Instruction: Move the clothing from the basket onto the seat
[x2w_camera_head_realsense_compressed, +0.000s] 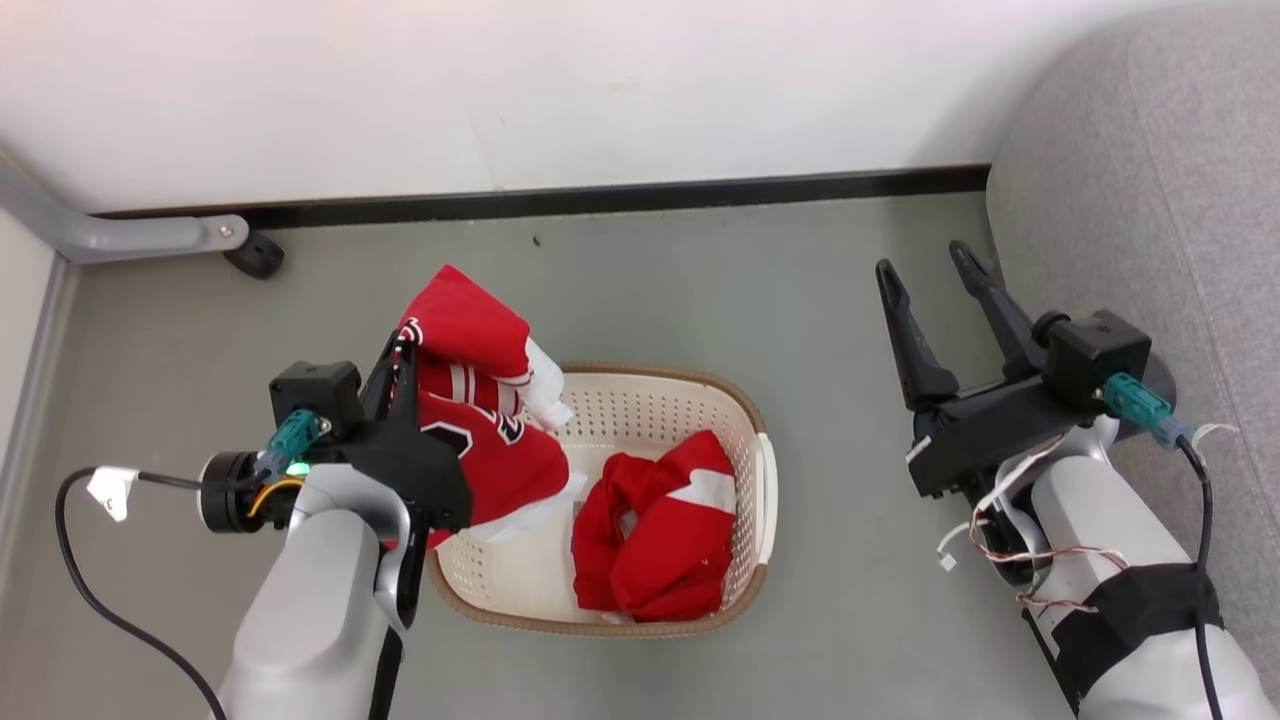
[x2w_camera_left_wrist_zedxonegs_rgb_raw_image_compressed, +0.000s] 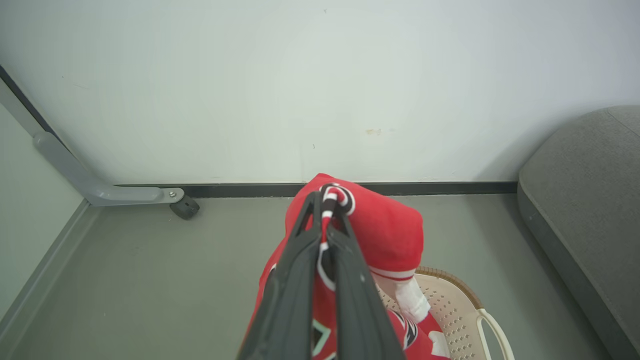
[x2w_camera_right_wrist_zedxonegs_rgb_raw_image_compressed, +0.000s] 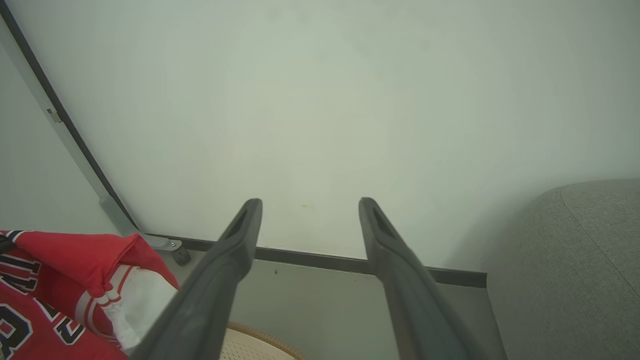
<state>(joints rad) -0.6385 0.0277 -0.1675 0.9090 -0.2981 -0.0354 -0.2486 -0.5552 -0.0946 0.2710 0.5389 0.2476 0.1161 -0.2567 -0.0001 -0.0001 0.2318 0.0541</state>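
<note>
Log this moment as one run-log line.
left gripper: shut on jersey, hanging over basket | right gripper: open, holding nothing | shorts: in basket

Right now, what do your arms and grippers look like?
Both forearms are pale grey and rounded, both grippers black with two long tapered fingers. The left gripper has a teal connector, green light and black cable with a white tag; the right gripper a teal plug, loose red-and-white wires and black wrap round its forearm.
</note>
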